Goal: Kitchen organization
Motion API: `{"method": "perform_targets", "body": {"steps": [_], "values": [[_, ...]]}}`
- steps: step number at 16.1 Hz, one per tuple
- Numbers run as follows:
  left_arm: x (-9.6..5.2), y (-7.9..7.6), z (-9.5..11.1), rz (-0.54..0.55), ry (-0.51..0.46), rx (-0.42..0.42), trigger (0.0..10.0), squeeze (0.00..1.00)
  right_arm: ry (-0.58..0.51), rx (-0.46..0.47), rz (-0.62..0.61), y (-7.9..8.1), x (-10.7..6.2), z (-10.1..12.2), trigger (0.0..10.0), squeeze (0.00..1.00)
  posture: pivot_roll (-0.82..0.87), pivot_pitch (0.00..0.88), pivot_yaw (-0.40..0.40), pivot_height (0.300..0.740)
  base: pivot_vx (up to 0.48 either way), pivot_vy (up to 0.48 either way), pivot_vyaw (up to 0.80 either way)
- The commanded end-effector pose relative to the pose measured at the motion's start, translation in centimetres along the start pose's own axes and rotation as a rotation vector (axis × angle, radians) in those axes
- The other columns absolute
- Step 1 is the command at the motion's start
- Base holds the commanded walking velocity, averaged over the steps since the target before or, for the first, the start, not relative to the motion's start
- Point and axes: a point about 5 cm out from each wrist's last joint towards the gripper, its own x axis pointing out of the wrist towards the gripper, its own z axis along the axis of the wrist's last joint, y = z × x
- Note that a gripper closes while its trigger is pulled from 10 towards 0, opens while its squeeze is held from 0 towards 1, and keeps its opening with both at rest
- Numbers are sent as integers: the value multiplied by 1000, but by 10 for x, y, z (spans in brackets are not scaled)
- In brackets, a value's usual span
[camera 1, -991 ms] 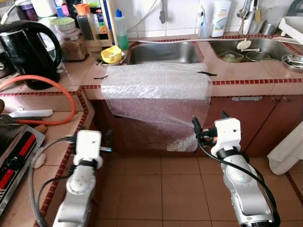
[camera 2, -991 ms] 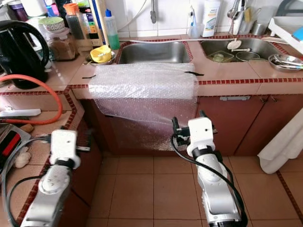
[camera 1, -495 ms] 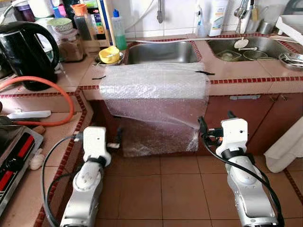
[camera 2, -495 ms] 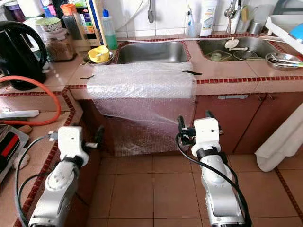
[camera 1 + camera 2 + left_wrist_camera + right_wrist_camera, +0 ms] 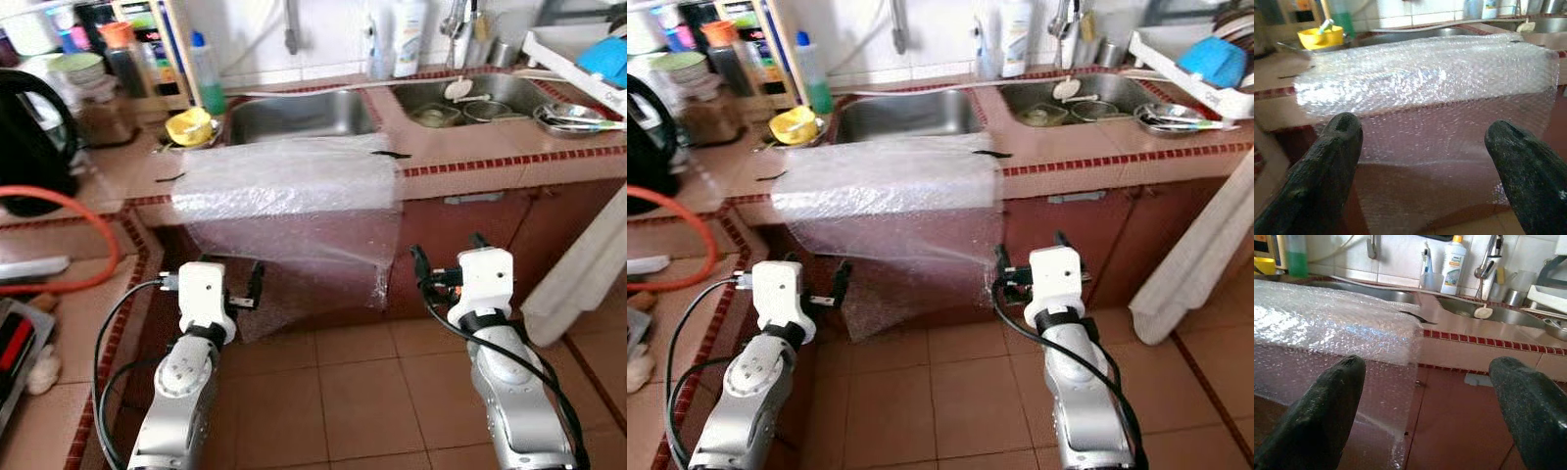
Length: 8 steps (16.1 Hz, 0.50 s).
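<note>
Tiled countertop [image 5: 460,147] running across the kitchen, two steel sinks set in it. Bubble wrap sheet [image 5: 289,186] draped over the countertop's front edge before the left sink [image 5: 299,113], lower part hanging down past the cabinet front. Below the countertop, left gripper [image 5: 257,286] and right gripper [image 5: 421,266], both raised toward the hanging sheet, fingers spread wide, holding nothing. Yellow bowl [image 5: 190,126] beside the left sink; black kettle [image 5: 29,132] farther left.

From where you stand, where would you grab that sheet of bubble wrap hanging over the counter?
Probably the bubble wrap by its free lower corners, coming from the front. The top lies flat on the counter, while the bottom hangs loose before the cabinet, thin enough to pinch. The open left gripper and right gripper already face it.
</note>
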Motion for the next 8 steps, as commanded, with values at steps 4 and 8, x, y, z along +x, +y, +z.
{"method": "perform_targets", "body": {"steps": [4,8], "values": [[-3,3,-1,10,12,2,10000,0,-16,8,13,3,3,5,10000,0,-237,33,88,740,321,0,0],[-4,0,-3,1,18,0,10000,0,-14,5,23,4,3,4,10000,0,-236,37,82,740,319,0,0]]}}
